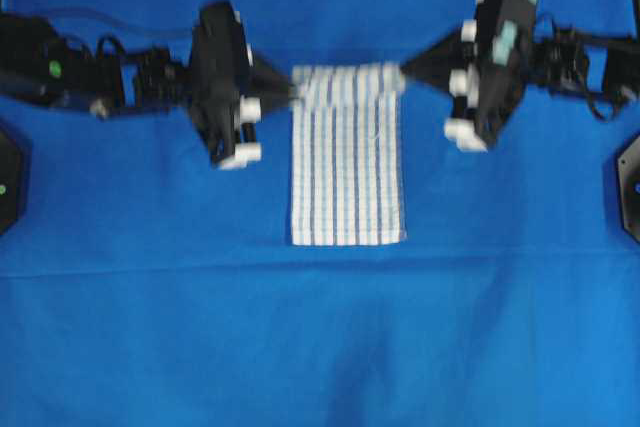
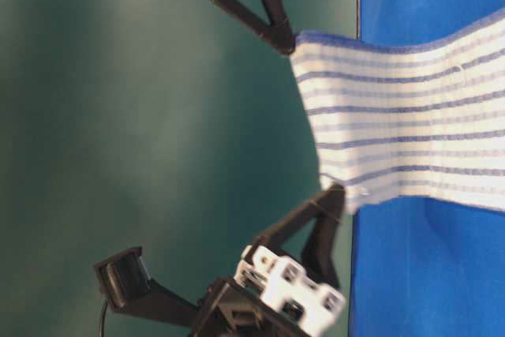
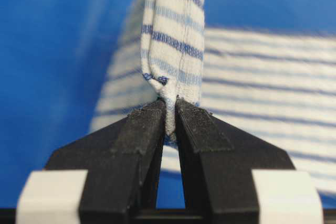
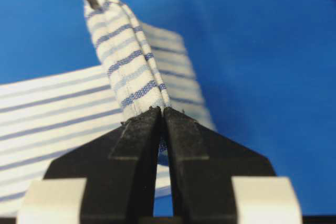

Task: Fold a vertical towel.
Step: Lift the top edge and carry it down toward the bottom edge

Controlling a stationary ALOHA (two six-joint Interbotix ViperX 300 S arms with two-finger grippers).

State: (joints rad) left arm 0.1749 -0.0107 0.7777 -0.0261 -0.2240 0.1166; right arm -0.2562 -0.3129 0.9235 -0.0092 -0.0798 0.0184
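The overhead view is blurry, so the thin lines on the towel [image 1: 347, 162] are hard to see there. In the table-level view the far end of the towel is cut off at the picture's edge, and both arms are cut off too. In each wrist view the black fingers hide the very corner of cloth they grip.

There is 1 towel, 2 grippers and 1 plain blue cloth [image 1: 320, 347] under it all.

The towel is white with thin dark-blue and light-blue stripes. It lies in the middle of the blue cloth. Its long way runs from the top of the overhead view down toward the bottom, and the stripes run the same way. The bottom end lies flat. The top end is lifted up off the blue cloth and hangs stretched between the 2 grippers.

The left gripper [image 1: 292, 93] has its jaws pressed together on the top left corner of the towel. The right gripper [image 1: 402, 71] has its jaws pressed together on the top right corner. The 2 grippers point at each other across the towel's short edge.
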